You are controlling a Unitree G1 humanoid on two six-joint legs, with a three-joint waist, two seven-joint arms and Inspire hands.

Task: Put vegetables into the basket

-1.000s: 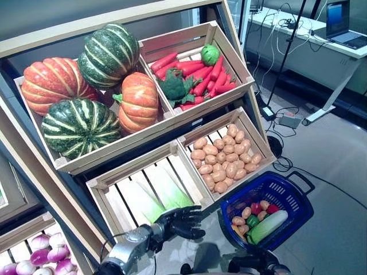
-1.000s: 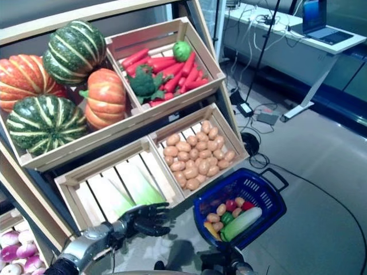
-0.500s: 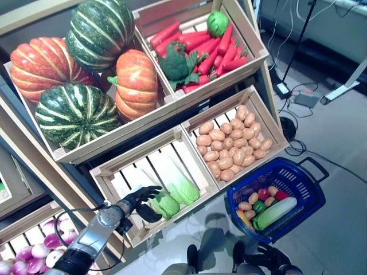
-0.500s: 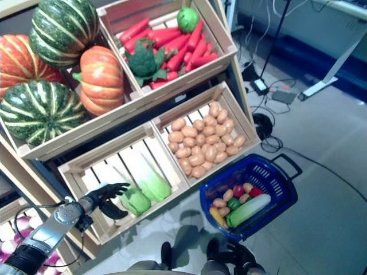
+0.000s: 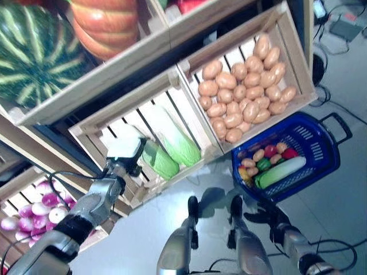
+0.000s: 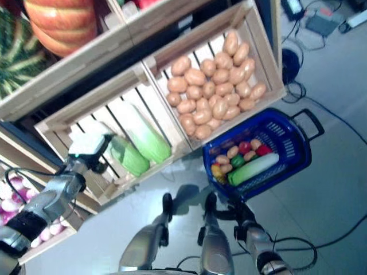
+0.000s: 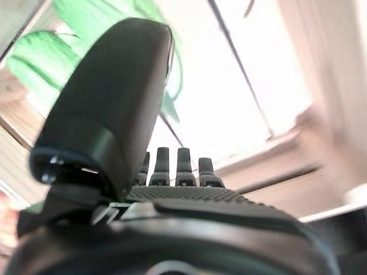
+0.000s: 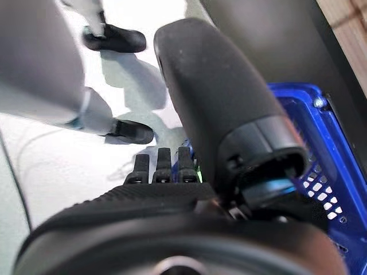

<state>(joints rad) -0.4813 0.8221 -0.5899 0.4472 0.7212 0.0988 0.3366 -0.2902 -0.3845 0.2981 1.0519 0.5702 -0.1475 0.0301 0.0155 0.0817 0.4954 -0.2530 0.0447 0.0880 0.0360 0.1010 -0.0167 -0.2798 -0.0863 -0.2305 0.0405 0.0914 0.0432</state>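
Observation:
Two pale green cabbages (image 5: 160, 162) (image 5: 182, 150) lie in the lower left wooden crate (image 5: 123, 104). My left hand (image 5: 125, 151) reaches over that crate's front, close beside the nearer cabbage. Its own wrist view shows the fingers (image 7: 179, 169) straight and open, with the cabbage (image 7: 40, 60) past the thumb; I cannot tell if they touch. The blue basket (image 5: 337, 150) stands on the floor at the right, holding a long cabbage (image 5: 282, 172) and small vegetables. My right hand (image 5: 261, 216) hangs open just below the basket (image 8: 330, 177), holding nothing.
A crate of potatoes (image 5: 243, 94) sits right of the cabbage crate, directly above the basket. Striped green (image 5: 31, 54) and orange (image 5: 106, 23) pumpkins fill the upper crate. Purple-white bulbs (image 5: 40, 206) lie in a low crate at the left. Cables trail on the floor at the far right.
The camera has tipped down, so the whole scene has shifted up. My left hand has moved down from the crate's front edge into the crate beside the cabbage. My right hand now shows more fully.

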